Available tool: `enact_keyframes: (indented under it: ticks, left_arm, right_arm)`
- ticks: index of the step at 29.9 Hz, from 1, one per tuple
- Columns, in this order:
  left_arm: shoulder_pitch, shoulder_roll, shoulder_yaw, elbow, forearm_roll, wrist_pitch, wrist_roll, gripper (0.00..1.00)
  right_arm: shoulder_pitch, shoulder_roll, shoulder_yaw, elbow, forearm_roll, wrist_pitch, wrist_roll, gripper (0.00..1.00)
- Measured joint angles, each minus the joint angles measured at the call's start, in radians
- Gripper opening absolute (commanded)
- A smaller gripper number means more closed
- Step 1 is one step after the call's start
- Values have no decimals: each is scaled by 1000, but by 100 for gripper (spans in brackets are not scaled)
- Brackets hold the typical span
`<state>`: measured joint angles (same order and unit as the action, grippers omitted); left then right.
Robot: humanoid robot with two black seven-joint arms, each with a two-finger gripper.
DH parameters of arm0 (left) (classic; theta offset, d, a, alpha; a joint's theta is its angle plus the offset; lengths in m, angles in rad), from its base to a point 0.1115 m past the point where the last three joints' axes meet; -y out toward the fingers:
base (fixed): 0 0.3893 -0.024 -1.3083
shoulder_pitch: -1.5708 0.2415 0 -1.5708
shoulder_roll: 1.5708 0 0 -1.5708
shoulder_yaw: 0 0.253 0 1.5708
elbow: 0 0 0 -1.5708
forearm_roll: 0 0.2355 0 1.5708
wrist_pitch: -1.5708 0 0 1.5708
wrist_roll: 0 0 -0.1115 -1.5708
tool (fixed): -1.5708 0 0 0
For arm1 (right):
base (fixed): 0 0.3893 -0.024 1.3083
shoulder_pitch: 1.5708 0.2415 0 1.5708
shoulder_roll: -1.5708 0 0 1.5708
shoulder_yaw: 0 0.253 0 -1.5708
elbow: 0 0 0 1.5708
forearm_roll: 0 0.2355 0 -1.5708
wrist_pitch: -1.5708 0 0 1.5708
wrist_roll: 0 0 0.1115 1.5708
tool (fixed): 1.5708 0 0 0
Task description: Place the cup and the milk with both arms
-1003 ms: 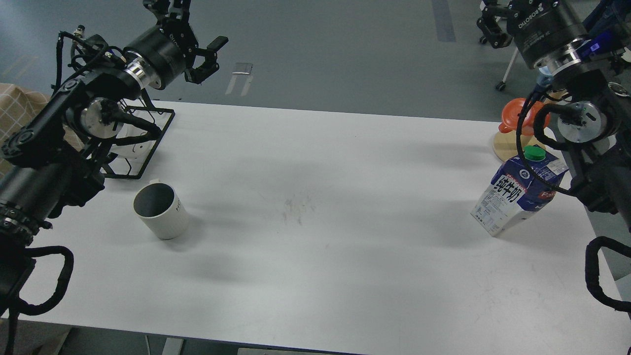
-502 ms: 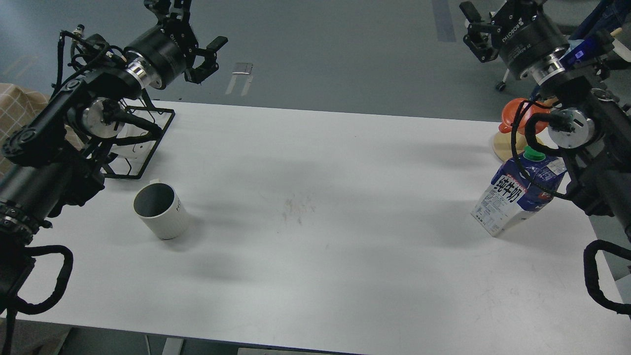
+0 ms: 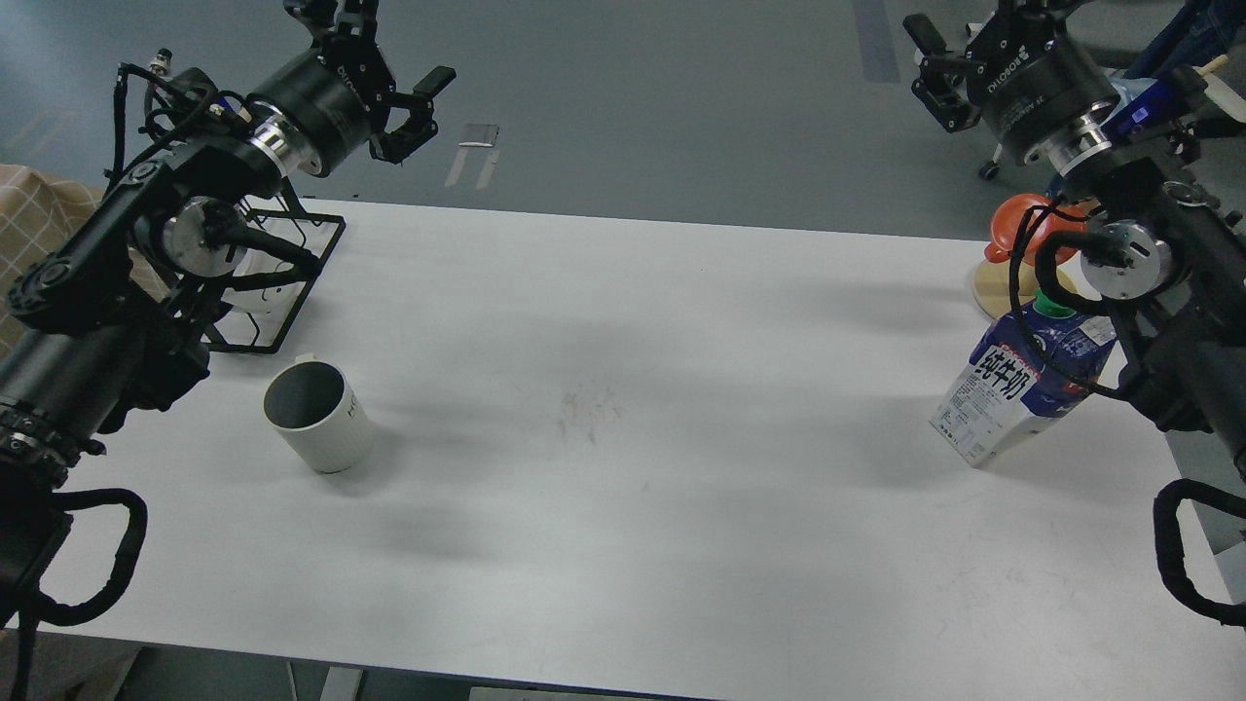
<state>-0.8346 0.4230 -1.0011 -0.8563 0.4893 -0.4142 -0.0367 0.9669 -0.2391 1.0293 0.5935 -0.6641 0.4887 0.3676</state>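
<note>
The cup (image 3: 317,416), an off-white ribbed mug with a dark grey inside, stands upright on the left part of the white table (image 3: 623,467). The milk (image 3: 1012,385), a blue and white carton with a green cap, stands near the table's right edge, partly behind my right arm's cables. My left gripper (image 3: 382,51) is open and empty, high beyond the table's far left edge, well away from the cup. My right gripper (image 3: 964,29) is open and empty, high beyond the far right corner, above and behind the milk.
A black wire rack (image 3: 292,282) sits at the table's far left, behind the cup. An orange cup (image 3: 1017,229) stands on a round wooden disc (image 3: 993,289) at the far right, just behind the milk. A checked cloth (image 3: 29,214) lies off the left edge.
My right arm has moved only a little, its gripper now slightly lower. My left gripper has shifted slightly. Cup and milk have not moved.
</note>
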Motion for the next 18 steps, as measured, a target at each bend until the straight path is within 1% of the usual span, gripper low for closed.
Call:
enact_keyframes:
  ticks: [5,18]
  left_arm:
    - [8,-4,3,-2,2,0,0,98]
    - [11,-3,10,-4,3,-1,-2,98]
  right_arm:
    - [-2,2,0,2,0,0,12,100]
    - [-7,9,3,9,0,0,14,100]
